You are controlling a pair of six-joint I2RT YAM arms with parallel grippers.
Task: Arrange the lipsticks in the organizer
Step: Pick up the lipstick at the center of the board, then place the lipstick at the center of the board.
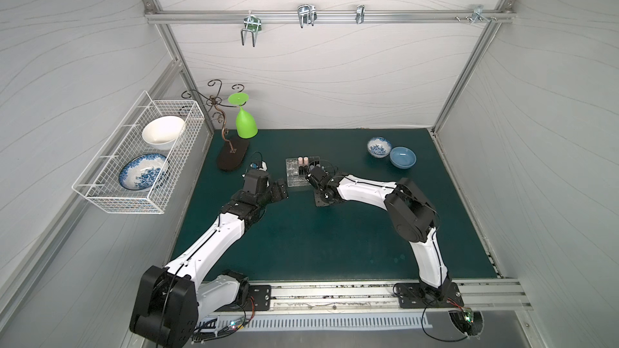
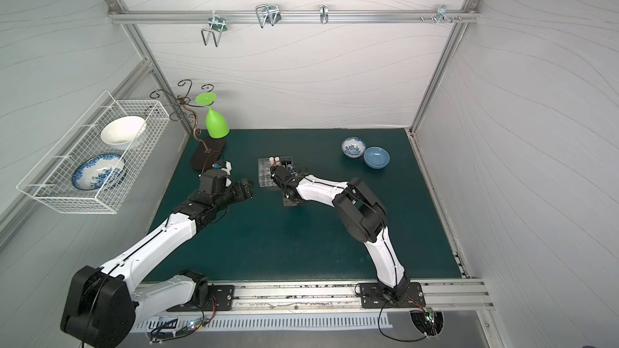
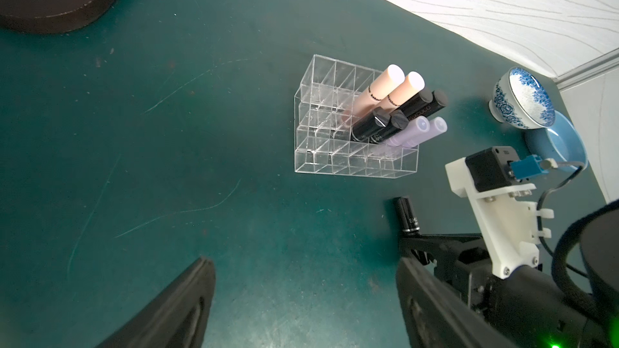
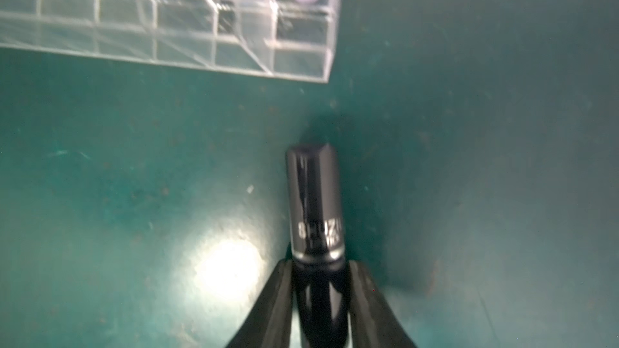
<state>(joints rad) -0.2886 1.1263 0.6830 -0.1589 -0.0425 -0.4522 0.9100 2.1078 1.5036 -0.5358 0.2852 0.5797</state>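
Two black fingers of the left gripper stand wide apart, holding nothing, above the dark green mat, left of the small clear acrylic gridded organizer. Eight lipsticks stand in its cells: two pale pink tubes, four glossy black ones and two lilac ones. Just in front of its right end, a ninth glossy black lipstick tube is clamped in the right gripper. Whether it touches the mat I cannot tell.
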